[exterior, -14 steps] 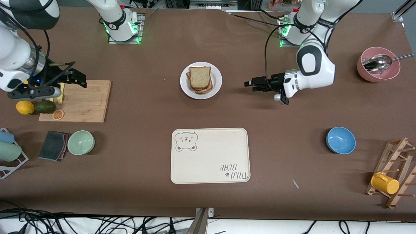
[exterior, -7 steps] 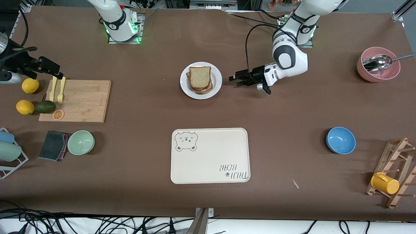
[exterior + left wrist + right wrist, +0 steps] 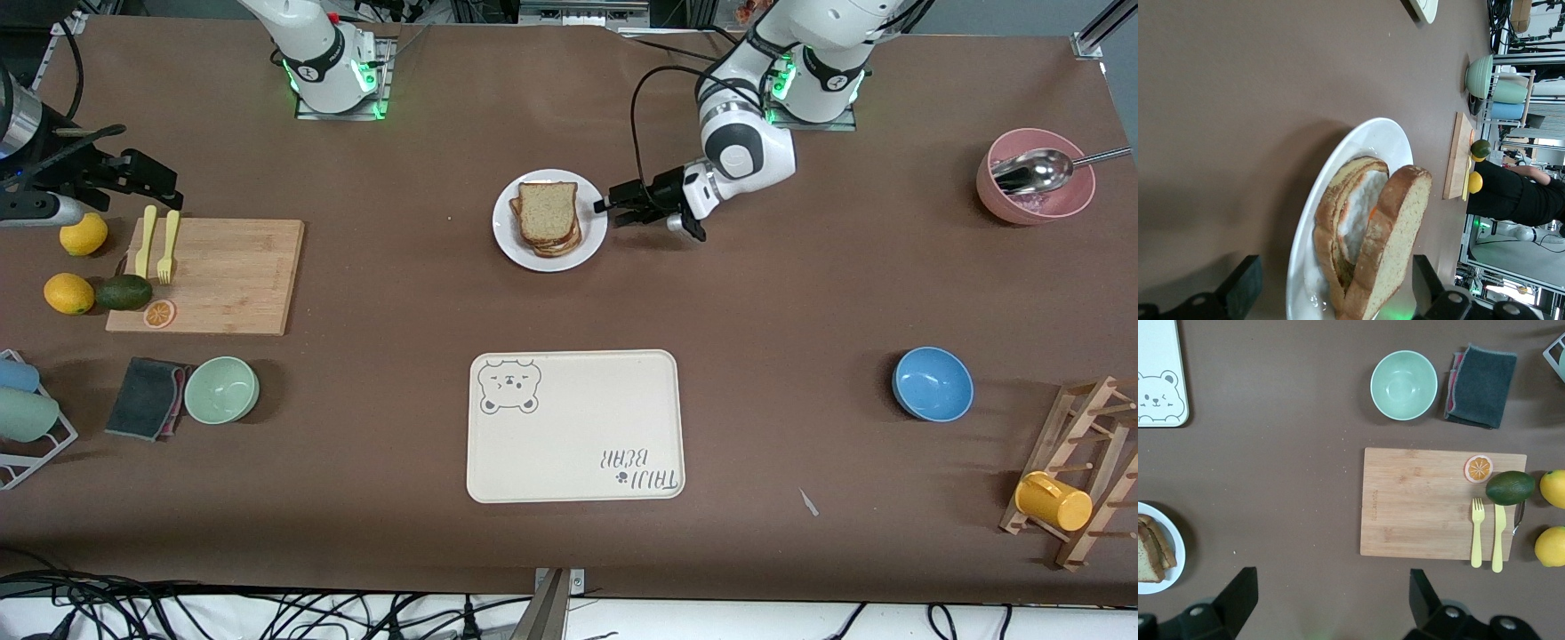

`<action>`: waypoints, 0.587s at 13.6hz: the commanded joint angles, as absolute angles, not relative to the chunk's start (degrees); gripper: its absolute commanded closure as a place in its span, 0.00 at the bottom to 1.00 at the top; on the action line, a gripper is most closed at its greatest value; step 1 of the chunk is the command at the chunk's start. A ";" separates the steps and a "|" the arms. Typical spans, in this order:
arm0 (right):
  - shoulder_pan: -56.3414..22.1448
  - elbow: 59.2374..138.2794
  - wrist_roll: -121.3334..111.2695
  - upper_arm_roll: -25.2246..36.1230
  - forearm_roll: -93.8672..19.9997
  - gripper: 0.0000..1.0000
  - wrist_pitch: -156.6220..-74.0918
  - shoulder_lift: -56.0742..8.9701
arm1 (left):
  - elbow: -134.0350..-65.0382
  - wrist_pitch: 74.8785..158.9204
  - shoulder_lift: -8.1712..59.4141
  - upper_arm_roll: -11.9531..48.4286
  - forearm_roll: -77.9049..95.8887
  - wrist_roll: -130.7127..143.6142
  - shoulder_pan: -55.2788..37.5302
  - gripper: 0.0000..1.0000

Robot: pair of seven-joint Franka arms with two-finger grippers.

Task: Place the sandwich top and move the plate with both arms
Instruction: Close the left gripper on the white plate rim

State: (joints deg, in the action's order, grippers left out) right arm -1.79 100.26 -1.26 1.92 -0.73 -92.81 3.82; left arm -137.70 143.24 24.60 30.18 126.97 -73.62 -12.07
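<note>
The sandwich top (image 3: 547, 212), tan and speckled with a darker crust, is seen capping the stack on the round glossy plate (image 3: 594, 236); the left gripper (image 3: 608, 205) is held at the plate's rim, jaws parted; the right gripper (image 3: 169, 188) is raised, jaws spread, over bare table beside the wooden cutting board (image 3: 233, 276) with yellow cutlery (image 3: 156, 242).

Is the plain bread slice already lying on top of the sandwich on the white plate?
Yes, the plain bread slice tops the stack on the white plate.
</note>
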 commanded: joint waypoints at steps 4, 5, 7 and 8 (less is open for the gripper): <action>-2.02 98.88 -1.05 1.85 -0.26 0.00 -91.58 3.08 | -134.57 144.40 29.18 30.41 131.40 -80.16 -12.22 0.24; -2.02 98.88 -1.40 1.85 -0.26 0.00 -91.50 3.08 | -134.39 144.40 29.53 30.41 131.48 -80.16 -12.22 0.32; -2.02 98.88 -1.76 2.11 -0.26 0.00 -91.49 2.99 | -134.30 144.40 29.88 30.32 131.48 -80.16 -12.57 0.48; -2.02 98.88 -1.76 2.20 -0.26 0.00 -91.58 2.99 | -134.21 144.40 30.32 30.32 131.40 -80.24 -12.57 0.52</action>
State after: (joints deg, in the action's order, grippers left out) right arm -1.82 100.26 -1.26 1.94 -0.72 -92.75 3.38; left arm -135.50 143.46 28.87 30.05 128.93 -77.50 -12.35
